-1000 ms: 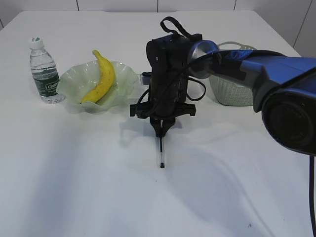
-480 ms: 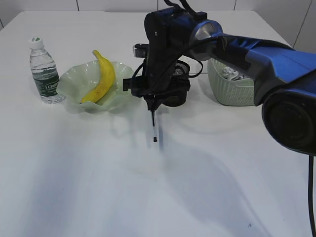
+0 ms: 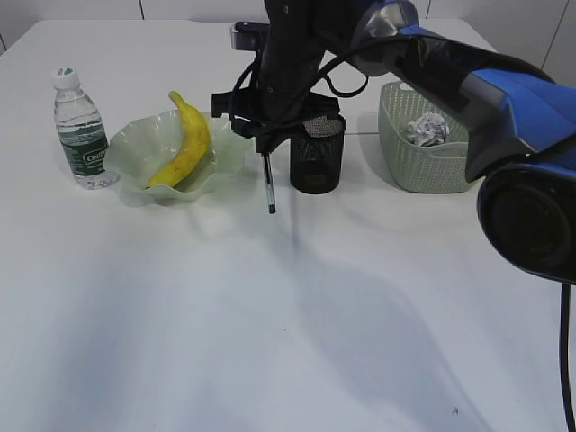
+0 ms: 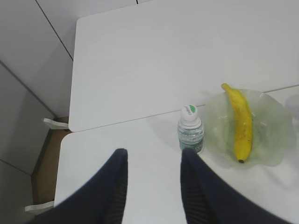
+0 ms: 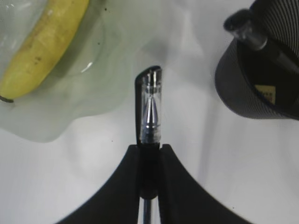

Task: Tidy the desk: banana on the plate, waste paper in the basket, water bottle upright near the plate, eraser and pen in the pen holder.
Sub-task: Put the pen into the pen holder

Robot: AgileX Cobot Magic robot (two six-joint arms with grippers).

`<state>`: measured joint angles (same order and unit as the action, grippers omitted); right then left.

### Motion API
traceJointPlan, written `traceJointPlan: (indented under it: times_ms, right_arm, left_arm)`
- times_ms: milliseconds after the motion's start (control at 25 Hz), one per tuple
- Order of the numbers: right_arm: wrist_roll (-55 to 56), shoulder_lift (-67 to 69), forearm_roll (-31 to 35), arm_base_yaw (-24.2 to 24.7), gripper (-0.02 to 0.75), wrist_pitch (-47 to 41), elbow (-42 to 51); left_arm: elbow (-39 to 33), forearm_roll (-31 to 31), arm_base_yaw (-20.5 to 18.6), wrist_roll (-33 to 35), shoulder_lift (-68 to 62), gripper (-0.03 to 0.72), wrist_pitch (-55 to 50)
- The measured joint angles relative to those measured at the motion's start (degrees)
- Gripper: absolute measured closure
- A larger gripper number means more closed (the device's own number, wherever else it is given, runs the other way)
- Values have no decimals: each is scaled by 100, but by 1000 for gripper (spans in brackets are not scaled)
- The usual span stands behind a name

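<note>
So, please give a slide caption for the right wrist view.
Right gripper holds the pen above the desk, between plate and pen holder.

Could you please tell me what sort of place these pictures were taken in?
Probably a lab or test room arranged as a desk: a large plain white tabletop, bare pale wall panels behind it, and a blue-and-black robot arm over staged desk clutter.

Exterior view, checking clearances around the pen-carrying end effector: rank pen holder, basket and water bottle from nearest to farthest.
From the right end effector:
1. Pen holder, just to its right.
2. Basket, farther right.
3. Water bottle, far left, beyond the plate.
</note>
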<state>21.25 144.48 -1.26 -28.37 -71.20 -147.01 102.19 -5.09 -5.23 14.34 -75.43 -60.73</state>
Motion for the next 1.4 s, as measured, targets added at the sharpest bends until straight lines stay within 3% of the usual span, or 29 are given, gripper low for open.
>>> traceJointPlan:
  times_ms: [400,1040,1400]
  right_arm:
    - [-694,0,-72,0,683,-32,-790]
    - [-1322,0,-1467,12,683,131,-953]
    - [-1227,0,-1671,193,683,671,-953]
  left_arm:
    - [0,10,0,0,-124,428,76]
    - [0,221,0,0,-124,428,426]
    - [0,221,0,0,-124,428,436]
